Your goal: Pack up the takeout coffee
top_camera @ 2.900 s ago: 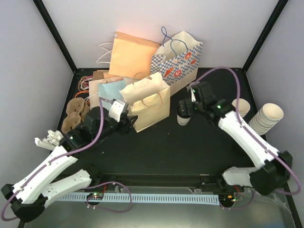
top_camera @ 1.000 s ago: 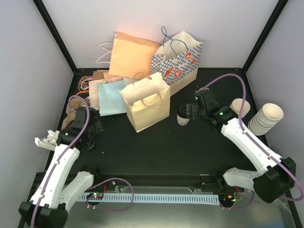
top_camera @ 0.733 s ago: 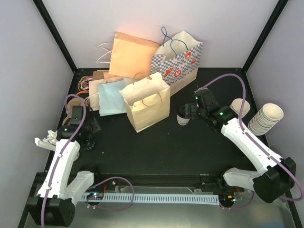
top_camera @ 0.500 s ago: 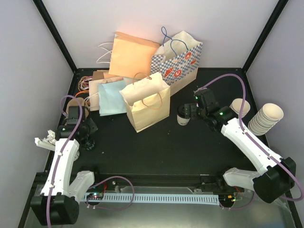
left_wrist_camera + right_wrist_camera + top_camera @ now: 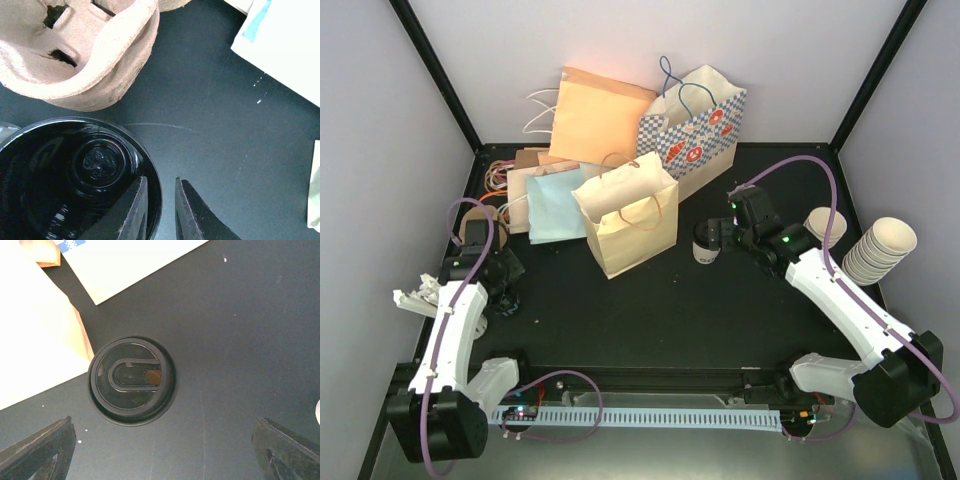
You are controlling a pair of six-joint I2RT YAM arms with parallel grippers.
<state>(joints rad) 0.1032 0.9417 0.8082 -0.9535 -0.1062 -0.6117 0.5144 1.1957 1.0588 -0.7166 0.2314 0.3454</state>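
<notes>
Several paper bags crowd the surface. The cream bag stands just left of the right tool, which is wide-spread and empty, with the takeout coffee just ahead, untouched. The grasp looks pending: advance, then close on the cup. Open room lies rightward. The left tool, nearly closed, is at the rim of an open black cup.

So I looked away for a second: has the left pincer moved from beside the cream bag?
Yes. The left pincer has drawn back leftward from the cream paper bag, to beside the cardboard cup carrier.
</notes>
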